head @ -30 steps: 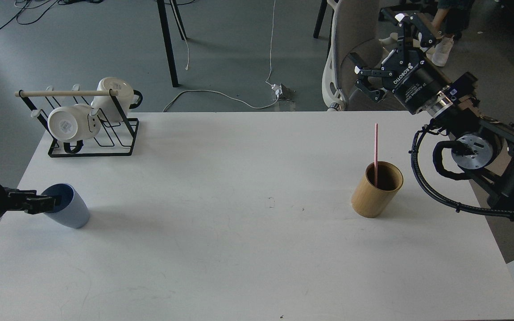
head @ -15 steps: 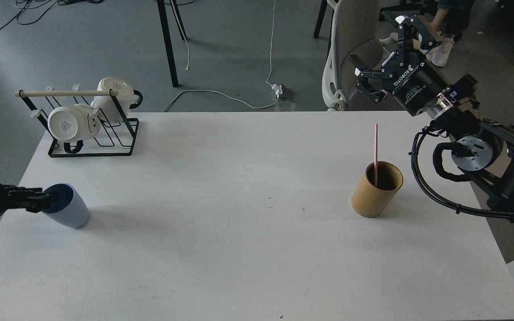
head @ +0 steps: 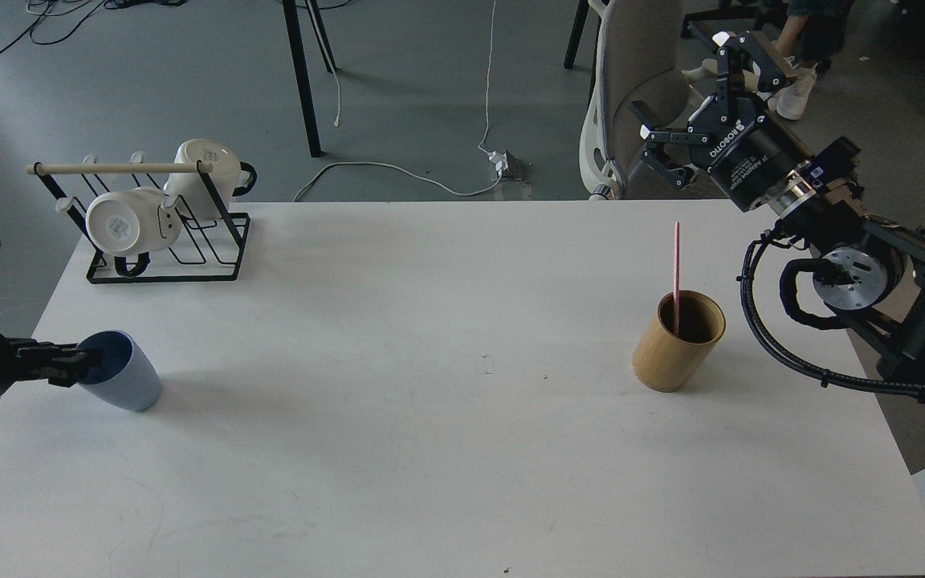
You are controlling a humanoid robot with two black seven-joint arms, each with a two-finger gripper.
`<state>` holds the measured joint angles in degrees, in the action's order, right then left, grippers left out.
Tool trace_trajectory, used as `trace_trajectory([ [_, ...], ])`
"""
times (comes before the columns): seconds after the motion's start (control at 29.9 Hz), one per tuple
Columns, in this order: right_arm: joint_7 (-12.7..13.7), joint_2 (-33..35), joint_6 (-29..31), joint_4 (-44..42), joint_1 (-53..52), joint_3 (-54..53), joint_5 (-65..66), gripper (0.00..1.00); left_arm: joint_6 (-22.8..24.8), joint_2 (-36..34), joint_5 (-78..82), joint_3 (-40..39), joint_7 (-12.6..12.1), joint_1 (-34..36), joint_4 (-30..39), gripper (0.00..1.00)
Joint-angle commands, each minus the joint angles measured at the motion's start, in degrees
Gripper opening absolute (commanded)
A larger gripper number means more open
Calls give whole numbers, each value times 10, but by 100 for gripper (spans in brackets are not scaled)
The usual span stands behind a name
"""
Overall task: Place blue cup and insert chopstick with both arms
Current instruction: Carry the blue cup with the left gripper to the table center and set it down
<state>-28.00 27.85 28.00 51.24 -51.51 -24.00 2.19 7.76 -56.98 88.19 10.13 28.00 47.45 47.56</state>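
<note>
The blue cup stands upright near the table's left edge. My left gripper comes in from the left, with its tips at the cup's near rim. Its dark fingers overlap, so I cannot tell whether they grip the rim. The pink chopstick stands upright in a tan wooden cup on the right of the table. My right gripper is open and empty. It is raised beyond the table's far right edge, above and behind the wooden cup.
A black wire rack with a pale wooden rod and two white mugs stands at the table's far left corner. A grey chair and cables are on the floor behind.
I cannot tell whether my left gripper has closed on the cup's rim. My right gripper has stayed where it was. The cups and chopstick have not moved.
</note>
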Motion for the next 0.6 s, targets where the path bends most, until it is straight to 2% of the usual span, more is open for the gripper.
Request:
trace_trajectory([
  [0.0, 0, 0, 0, 0, 5, 0, 0, 99, 0, -1, 1, -1, 0, 0, 3, 2],
  [0.3, 0, -3, 0, -1, 8, -1, 0, 99, -1, 5, 0, -7, 0, 13, 32, 0],
  [0.37, 0, -5, 0, -2, 8, -2, 0, 99, 7, 21, 1, -6, 0, 45, 51, 0],
  [0.43, 0, -7, 0, -3, 7, -2, 0, 99, 31, 59, 3, -3, 0, 91, 62, 0],
  [0.57, 0, -7, -7, -3, 5, -5, 0, 99, 112, 142, 27, -3, 0, 167, 68, 0],
])
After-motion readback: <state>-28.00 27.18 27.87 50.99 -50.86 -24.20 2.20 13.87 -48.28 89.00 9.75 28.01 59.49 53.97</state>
